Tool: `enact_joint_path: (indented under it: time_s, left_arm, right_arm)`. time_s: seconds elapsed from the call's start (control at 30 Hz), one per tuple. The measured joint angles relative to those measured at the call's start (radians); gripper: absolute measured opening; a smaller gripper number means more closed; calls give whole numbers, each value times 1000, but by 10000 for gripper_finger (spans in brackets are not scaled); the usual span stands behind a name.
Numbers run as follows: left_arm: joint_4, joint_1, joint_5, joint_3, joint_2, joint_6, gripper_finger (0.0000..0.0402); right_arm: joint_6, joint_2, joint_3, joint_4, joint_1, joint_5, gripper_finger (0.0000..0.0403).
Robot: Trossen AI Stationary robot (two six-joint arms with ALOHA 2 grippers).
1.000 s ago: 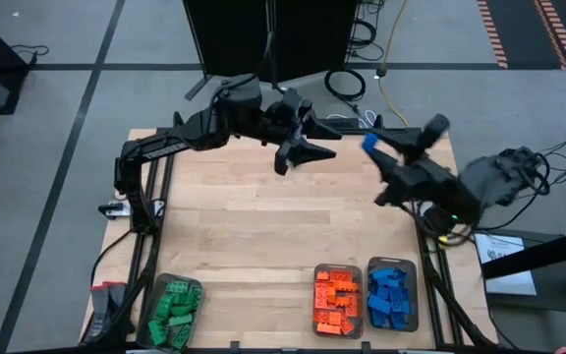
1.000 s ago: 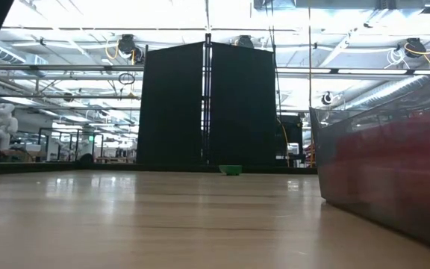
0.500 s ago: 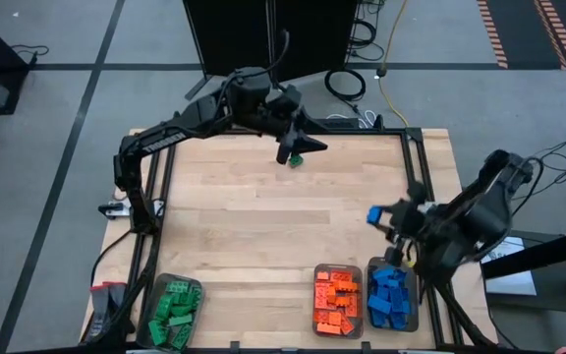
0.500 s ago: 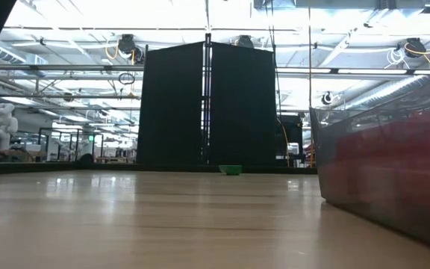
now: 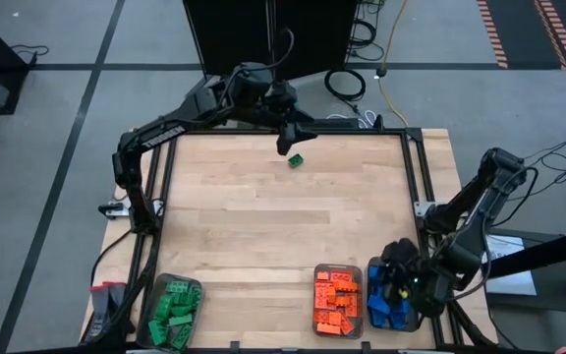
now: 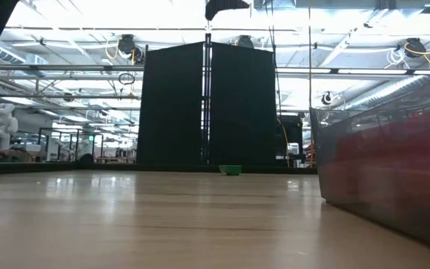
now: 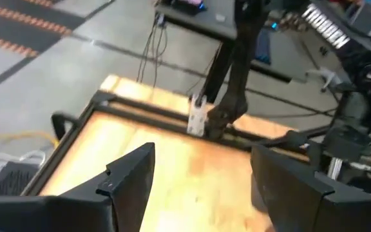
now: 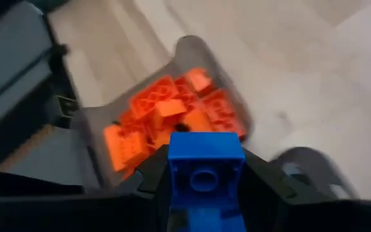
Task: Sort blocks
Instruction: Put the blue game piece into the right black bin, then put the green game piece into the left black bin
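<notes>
One green block (image 5: 295, 159) lies alone on the wooden table near its far edge, and shows small in the low view too (image 6: 231, 169). My left gripper (image 5: 298, 138) hangs open just beyond and above it; nothing is between its fingers (image 7: 201, 183). My right gripper (image 5: 403, 275) is over the near-right blue tray, shut on a blue block (image 8: 205, 169). Green blocks fill a tray (image 5: 173, 311) at the near left, orange ones a tray (image 5: 337, 300), and blue ones a tray (image 5: 393, 297). My right gripper pinches the blue block by two opposite sides (image 8: 174, 171) between its two fingers. The block's face with a round ring points toward the wrist camera. The block is lifted clear, above the blue tray.
A black metal frame (image 5: 416, 177) runs along the table's far, left and right edges. The middle of the wooden top is bare board (image 5: 273, 226). In the low view the orange tray's clear wall (image 6: 387, 179) stands close on the right.
My right gripper has swung from the table's far right corner to the near right, carrying the blue block down over the blue tray. My left gripper has tipped and drawn slightly toward the far edge. The green block beneath it now shows; its tip now enters the low view.
</notes>
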Motion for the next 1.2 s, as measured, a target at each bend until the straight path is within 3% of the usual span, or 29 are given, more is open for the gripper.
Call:
enact_joint_path:
  time_s: [0.17,0.4,0.6,0.93,1.2]
  left_arm:
    - [-79,15,-13,0,0,18,258]
    - [-105,14,-51,0,0,26,258]
    - [-105,14,-61,-18,1,68,258]
    - [-97,14,-133,-105,63,73,258]
    - [0,18,-283,-119,245,32,258]
  right_arm:
    - [25,-1,-63,116,6,-28,120]
    - [172,2,-159,76,41,-319,120]
    - [296,2,-202,78,92,-415,120]
    - [296,2,-203,30,98,-412,293]
    - [297,2,-203,-31,98,-412,316]
